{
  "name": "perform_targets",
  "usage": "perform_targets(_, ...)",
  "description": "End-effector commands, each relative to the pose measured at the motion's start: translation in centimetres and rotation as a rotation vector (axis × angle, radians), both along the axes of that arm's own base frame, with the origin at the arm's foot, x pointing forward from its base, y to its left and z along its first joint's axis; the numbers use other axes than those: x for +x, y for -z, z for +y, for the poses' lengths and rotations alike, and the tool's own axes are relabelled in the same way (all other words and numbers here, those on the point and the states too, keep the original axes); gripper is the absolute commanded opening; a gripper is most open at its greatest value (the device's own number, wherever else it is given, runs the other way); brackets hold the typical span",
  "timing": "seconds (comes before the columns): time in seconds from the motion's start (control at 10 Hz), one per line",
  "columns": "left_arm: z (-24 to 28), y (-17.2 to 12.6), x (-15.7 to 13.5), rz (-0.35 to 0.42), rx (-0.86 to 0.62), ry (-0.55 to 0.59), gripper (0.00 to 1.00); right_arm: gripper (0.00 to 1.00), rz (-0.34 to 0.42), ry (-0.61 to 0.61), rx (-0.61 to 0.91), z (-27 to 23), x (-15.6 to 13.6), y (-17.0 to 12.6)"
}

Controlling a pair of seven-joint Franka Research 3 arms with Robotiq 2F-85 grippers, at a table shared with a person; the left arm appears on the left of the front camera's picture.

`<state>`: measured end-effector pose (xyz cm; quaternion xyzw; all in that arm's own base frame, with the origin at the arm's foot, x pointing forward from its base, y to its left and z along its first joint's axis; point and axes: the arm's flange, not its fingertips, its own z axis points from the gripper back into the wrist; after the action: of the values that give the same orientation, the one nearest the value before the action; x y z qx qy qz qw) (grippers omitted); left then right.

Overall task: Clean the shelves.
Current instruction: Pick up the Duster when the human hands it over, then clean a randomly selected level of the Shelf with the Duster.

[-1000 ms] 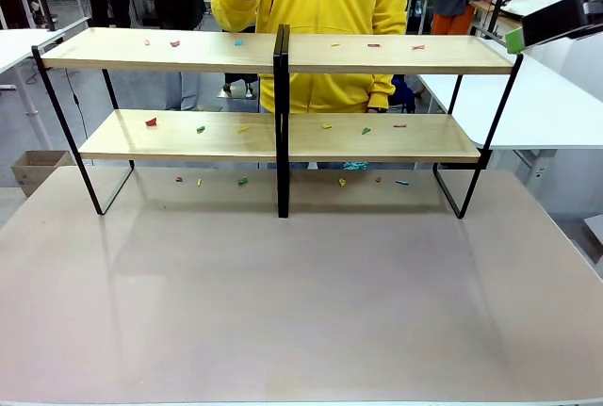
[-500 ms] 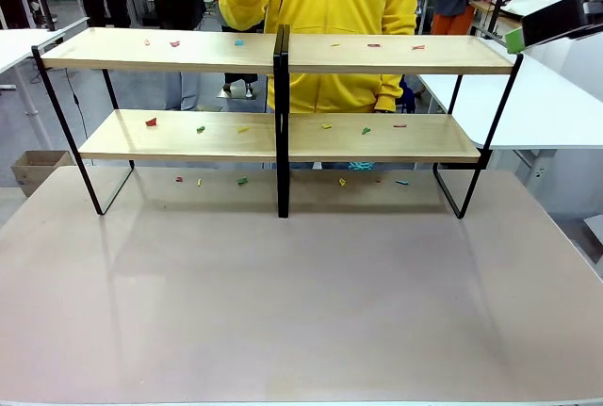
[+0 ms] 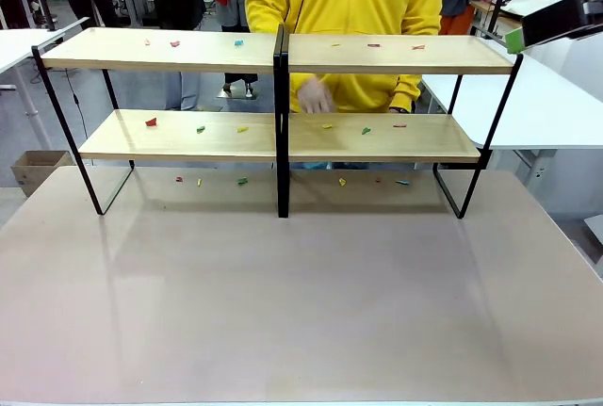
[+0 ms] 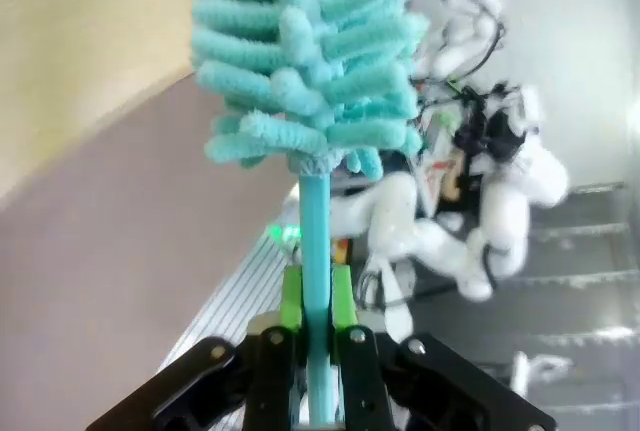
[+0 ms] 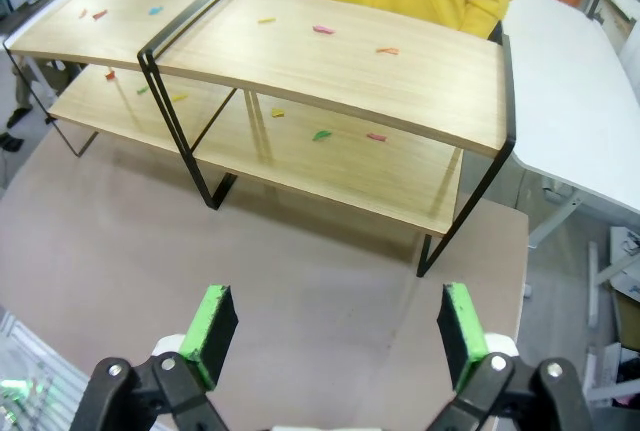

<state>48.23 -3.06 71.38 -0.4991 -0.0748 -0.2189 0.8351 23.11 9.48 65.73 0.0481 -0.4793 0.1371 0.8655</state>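
Pinkish tabletop (image 3: 301, 302) carries the shelves (image 5: 350, 66), well beyond wide-spread empty right fingers (image 5: 210, 331); left fingers (image 4: 291, 299) clamp a teal duster (image 4: 310, 61).

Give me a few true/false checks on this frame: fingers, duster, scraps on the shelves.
1. The left gripper is shut on the handle of the duster. True.
2. The right gripper holds a cloth. False: its fingers stand open with nothing between them.
3. Coloured scraps lie on both boards of the shelves. True.
4. The person's hand grips the duster. False: the hand is low behind the shelves, well apart from the duster.
5. Scraps also lie on the tabletop under the shelves. True.
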Motion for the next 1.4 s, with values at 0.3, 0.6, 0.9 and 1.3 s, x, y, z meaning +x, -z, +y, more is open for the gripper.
perform_targets(0.3, 25.7, 2.5, -17.8, -0.167, 0.12, -0.179, 0.0, 1.0, 0.0, 0.0, 0.002, 0.0, 0.0, 0.0)
perform_targets(0.6, 33.5, 8.1, -26.5, -0.145, 0.093, -0.381, 0.0, 1.0, 0.0, 0.0, 0.002, 0.0, 0.0, 0.0)
perform_targets(0.9, 32.8, 4.5, -24.4, -0.126, 0.121, -0.295, 0.0, 1.0, 0.0, 0.0, 0.002, 0.0, 0.0, 0.0)
perform_targets(1.3, 32.8, 4.5, -24.4, -0.126, 0.121, -0.295, 0.0, 1.0, 0.0, 0.0, 0.002, 0.0, 0.0, 0.0)
